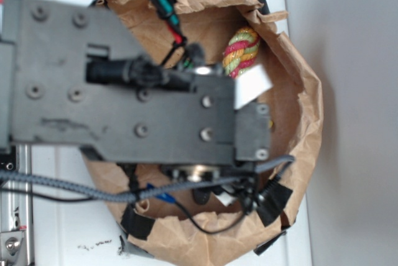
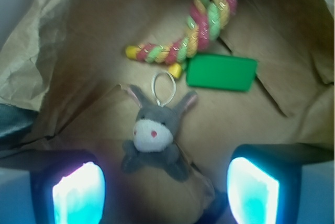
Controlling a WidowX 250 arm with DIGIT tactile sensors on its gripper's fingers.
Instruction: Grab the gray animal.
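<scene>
The gray animal [image 2: 155,137] is a small gray plush with two long ears, a cream face, a pink nose and a white cord loop. It lies on the brown paper floor inside the bag in the wrist view. My gripper [image 2: 165,192] is open, its two fingers [image 2: 78,192] wide apart, with the plush just beyond and between them, untouched. In the exterior view my arm [image 1: 124,86] covers the plush, so it is hidden there.
A braided multicolour rope toy [image 2: 199,22] and a green rectangular block [image 2: 221,72] lie beyond the plush. The crumpled brown paper bag walls [image 1: 298,92] ring the space. The rope toy also shows in the exterior view [image 1: 241,51].
</scene>
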